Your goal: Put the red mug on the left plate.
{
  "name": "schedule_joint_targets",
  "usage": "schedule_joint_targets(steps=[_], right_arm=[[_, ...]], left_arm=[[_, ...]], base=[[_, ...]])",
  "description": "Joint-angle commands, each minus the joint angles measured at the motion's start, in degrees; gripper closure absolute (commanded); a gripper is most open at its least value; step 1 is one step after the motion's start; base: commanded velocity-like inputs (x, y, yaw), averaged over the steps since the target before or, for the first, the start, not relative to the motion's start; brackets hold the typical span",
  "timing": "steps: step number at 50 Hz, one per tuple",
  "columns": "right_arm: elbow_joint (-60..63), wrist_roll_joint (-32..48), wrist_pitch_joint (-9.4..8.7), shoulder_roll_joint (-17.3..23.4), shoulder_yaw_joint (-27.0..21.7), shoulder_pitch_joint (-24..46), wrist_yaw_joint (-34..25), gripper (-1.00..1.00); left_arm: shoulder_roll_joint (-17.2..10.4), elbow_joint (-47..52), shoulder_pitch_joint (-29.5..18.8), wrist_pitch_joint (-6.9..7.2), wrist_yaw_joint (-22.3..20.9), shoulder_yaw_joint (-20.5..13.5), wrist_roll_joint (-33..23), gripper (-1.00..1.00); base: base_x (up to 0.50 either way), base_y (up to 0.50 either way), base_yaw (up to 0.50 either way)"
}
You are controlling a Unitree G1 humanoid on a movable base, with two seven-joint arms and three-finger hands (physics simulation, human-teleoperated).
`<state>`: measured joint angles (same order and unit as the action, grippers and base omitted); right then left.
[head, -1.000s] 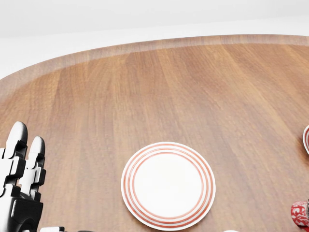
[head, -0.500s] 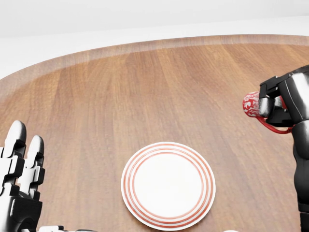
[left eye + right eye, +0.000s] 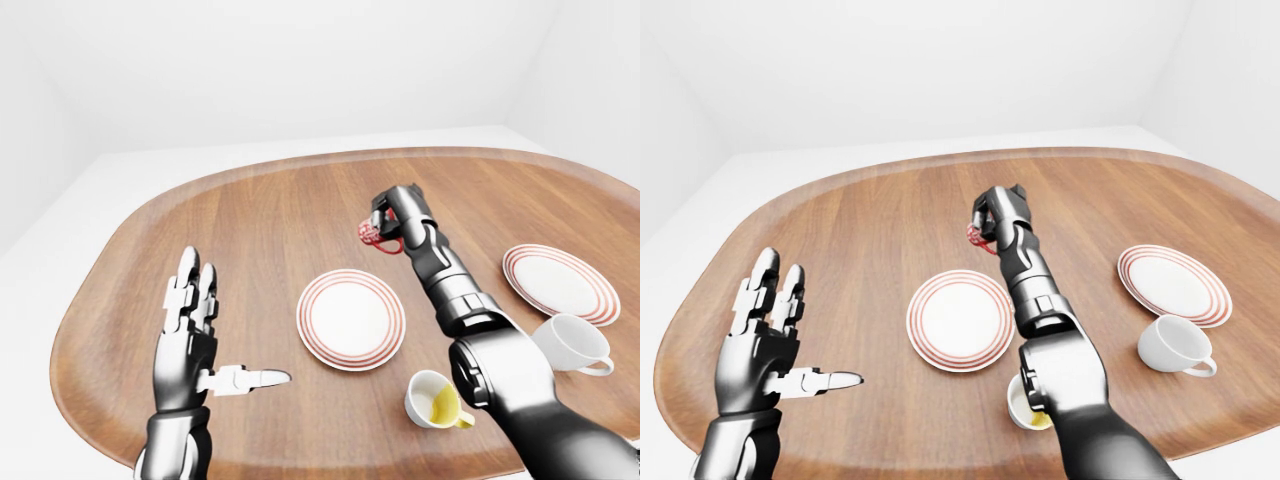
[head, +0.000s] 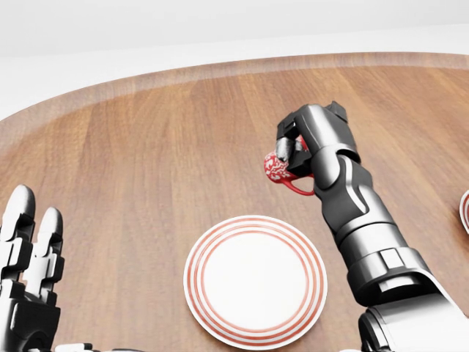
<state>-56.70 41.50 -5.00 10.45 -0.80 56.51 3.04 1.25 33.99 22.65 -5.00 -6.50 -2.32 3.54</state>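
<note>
Right robot hand (image 4: 292,154) is closed round the red mug (image 4: 278,168), holding it in the air above the wooden desk (image 3: 260,220), just beyond the far edge of the left plate (image 3: 351,318). Left robot hand (image 3: 195,335) hovers open at the desk's near left, its 3 fingers spread and empty. To the right sit another striped plate (image 3: 560,282), a white cup (image 3: 573,345) and a yellow-lined cup (image 3: 436,400).
</note>
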Motion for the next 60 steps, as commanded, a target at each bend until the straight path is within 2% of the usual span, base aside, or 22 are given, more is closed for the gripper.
schedule_joint_targets(steps=[1, 6, 7, 9, 14, 17, 28, 32, 36, 49, 52, 60], right_arm=[[-19.79, 7.36, 0.00, -8.29, 6.78, 7.65, 8.97, 1.00], [-20.54, 12.12, 0.00, -9.68, 6.45, 6.76, 10.24, 1.00], [-20.86, 13.84, 0.00, -10.47, 6.77, 6.60, 15.38, 1.00], [-21.21, 16.42, 0.00, -11.08, 7.04, 6.41, 19.57, 1.00], [-21.51, 18.88, 0.00, -12.20, 6.73, 5.45, 18.10, 1.00], [-22.04, 22.36, 0.00, -13.73, 7.55, 3.93, 20.71, 1.00], [-22.94, 30.64, 0.00, -15.62, 7.73, 0.90, 22.62, 1.00], [-23.05, 32.26, 0.00, -15.69, 7.05, -0.16, 21.67, 1.00], [-23.01, 32.62, 0.00, -15.46, 6.45, -0.49, 18.31, 1.00], [-23.12, 33.46, 0.00, -14.98, 5.92, -1.25, 17.31, 1.00], [-23.57, 34.56, 0.00, -14.21, 5.78, -3.55, 12.92, 1.00], [-23.64, 34.97, 0.00, -14.37, 4.42, -3.81, 10.94, 1.00]], left_arm=[[0.31, -0.49, 0.17, 0.00, -0.64, -1.12, 0.80, -1.00], [0.57, -0.69, 0.10, 0.00, -0.90, -1.47, 0.93, -1.00], [0.62, -0.77, 0.11, 0.00, -0.93, -1.38, 0.78, -1.00], [0.66, -0.83, 0.03, 0.00, -0.90, -1.38, 0.72, -1.00], [0.66, -1.11, -0.12, 0.00, -0.90, -1.37, 0.63, -1.00], [0.67, -1.07, 0.06, 0.00, -1.11, -1.74, 1.05, -1.00], [0.79, -1.31, -0.26, 0.00, -1.32, -1.96, 1.14, -1.00], [0.75, -1.34, -0.29, 0.00, -1.40, -1.91, 1.10, -1.00], [0.81, -1.24, -0.28, 0.00, -1.44, -2.02, 1.19, -1.00], [0.79, -1.55, -0.52, 0.00, -1.32, -1.93, 1.04, -1.00], [0.81, -1.94, -0.52, 0.00, -1.29, -2.03, 1.06, -1.00], [0.81, -2.28, -0.66, 0.00, -1.30, -2.22, 1.12, -1.00]], base=[[0.00, 0.00, 0.00], [0.00, 0.00, 0.00], [0.00, 0.00, 0.00], [0.00, 0.00, 0.00], [0.00, 0.00, 0.00], [0.00, 0.00, 0.00], [0.00, 0.00, 0.00], [0.00, 0.00, 0.00], [0.00, 0.00, 0.00], [0.00, 0.00, 0.00], [0.00, 0.00, 0.00], [0.00, 0.00, 0.00]])
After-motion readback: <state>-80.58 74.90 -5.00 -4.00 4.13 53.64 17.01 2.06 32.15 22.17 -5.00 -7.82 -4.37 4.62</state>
